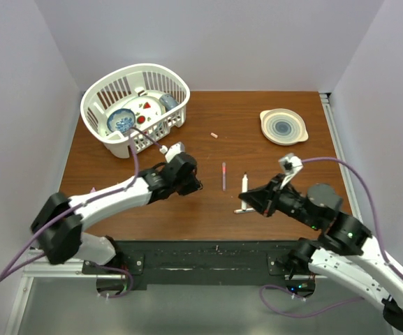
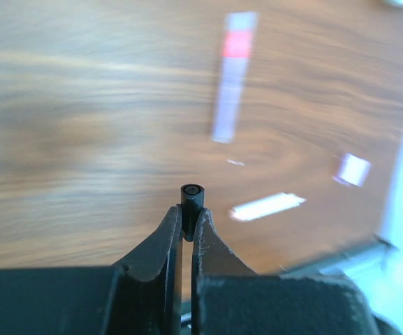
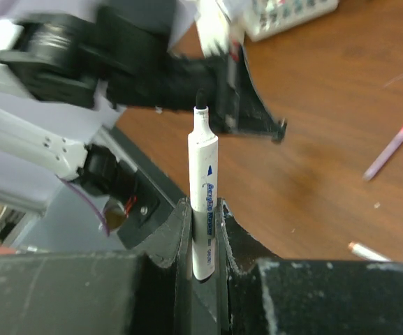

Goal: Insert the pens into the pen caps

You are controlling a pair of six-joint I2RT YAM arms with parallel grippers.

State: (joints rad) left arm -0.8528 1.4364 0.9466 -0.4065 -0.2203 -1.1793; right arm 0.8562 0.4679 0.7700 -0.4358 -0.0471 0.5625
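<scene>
Our left gripper (image 2: 188, 219) pinches the tiny black tube-shaped pen cap (image 2: 191, 192) at its very fingertips, open end facing away from them. Our right gripper (image 3: 202, 208) clamps the white-barrelled marker pen (image 3: 203, 157) upright, dark nib bare. We judge that shallow hold risky: an off-axis push could tilt the cap or pop it free. The white slatted plastic basket (image 1: 142, 67) holds a blue-patterned bowl (image 1: 122, 122), white plates (image 1: 165, 102) and small red pieces (image 1: 141, 119)

Left arm (image 1: 110, 199) and right arm (image 1: 327, 206): white link shells, black rounded joint housings. One purple cable (image 1: 136, 157) loops off each wrist. Left gripper (image 2: 188, 213) fingers (image 2: 156, 244) are matte black and tapered. Small dark screws (image 3: 44, 143) sit along a white link.
</scene>
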